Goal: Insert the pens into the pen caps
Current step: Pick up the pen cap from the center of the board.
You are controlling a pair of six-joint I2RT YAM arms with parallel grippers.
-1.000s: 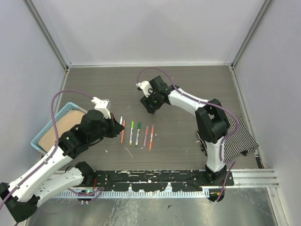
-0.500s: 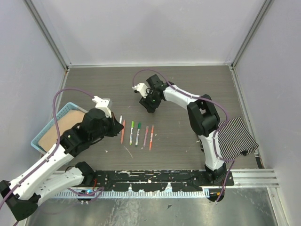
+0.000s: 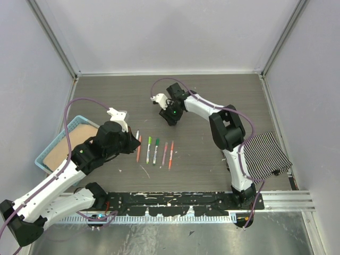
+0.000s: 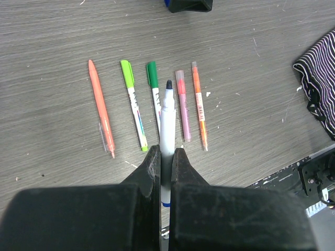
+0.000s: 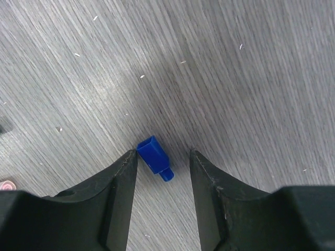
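Note:
My left gripper (image 4: 166, 151) (image 3: 133, 141) is shut on a white-barrelled pen (image 4: 167, 112) with a dark tip, held above the table and pointing away from me. Below it several pens lie in a row: an all-orange one (image 4: 100, 115) (image 3: 139, 149), a light-green-ended one (image 4: 133, 107), a dark-green-ended one (image 4: 153, 83), a pink one (image 4: 182, 110) and another orange one (image 4: 199, 112). My right gripper (image 5: 163, 152) (image 3: 171, 115) stands open, low over the table, with a small blue pen cap (image 5: 153, 156) lying between its fingers. The left finger (image 5: 125, 172) touches the cap's corner.
A blue basket (image 3: 47, 144) with a tan pad inside stands at the left table edge. A striped cloth (image 3: 268, 156) (image 4: 320, 78) lies at the right. The black rail with the arm bases (image 3: 175, 199) runs along the near edge.
My right gripper has shifted slightly toward the far left and lowered, and its jaws have narrowed around the blue cap. The left gripper holds the pen almost where it was.

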